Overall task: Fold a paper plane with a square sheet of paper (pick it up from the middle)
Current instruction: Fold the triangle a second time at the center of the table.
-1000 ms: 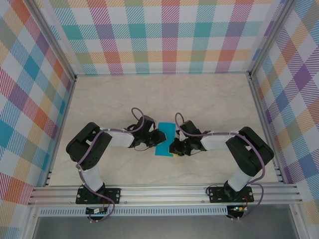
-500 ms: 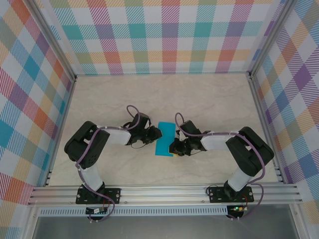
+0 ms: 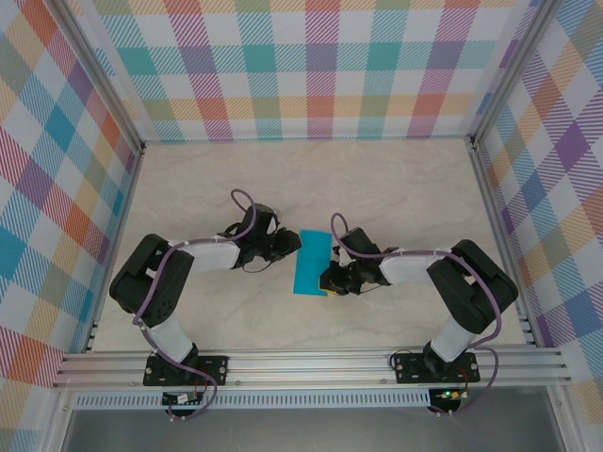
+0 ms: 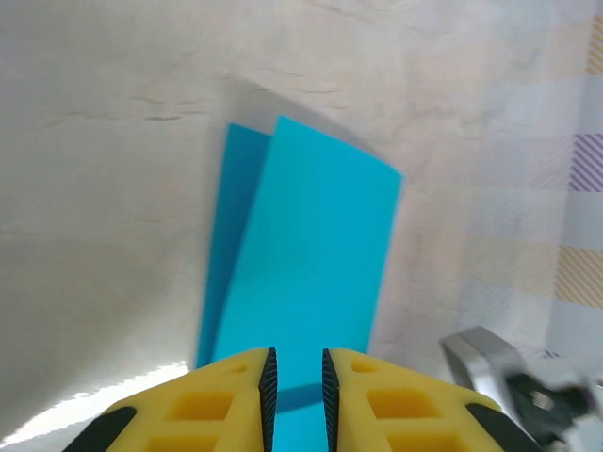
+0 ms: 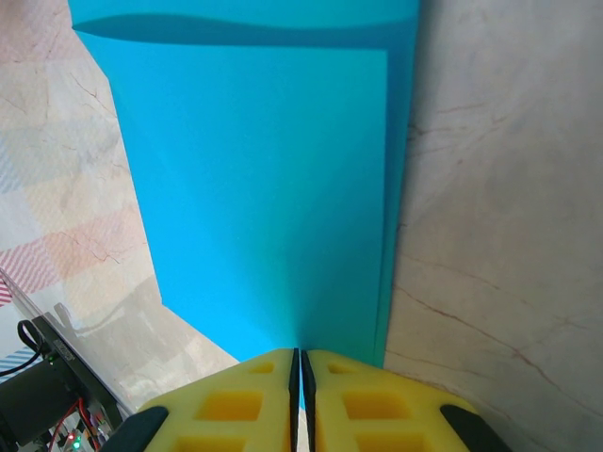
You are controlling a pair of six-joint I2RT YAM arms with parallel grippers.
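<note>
The square sheet of paper (image 3: 313, 264) lies on the table (image 3: 396, 188) between the two arms. It is folded once into a narrow two-layer rectangle, with the layers slightly out of line. The right pincer (image 5: 300, 354) is clamped on the sheet's right edge. The left pincer (image 4: 296, 356) sits at the opposite edge, fingers a sliver apart; whether it pinches the paper cannot be determined. Assessment: early stage, with the centre fold done and the nose folds and wings outstanding.
</note>
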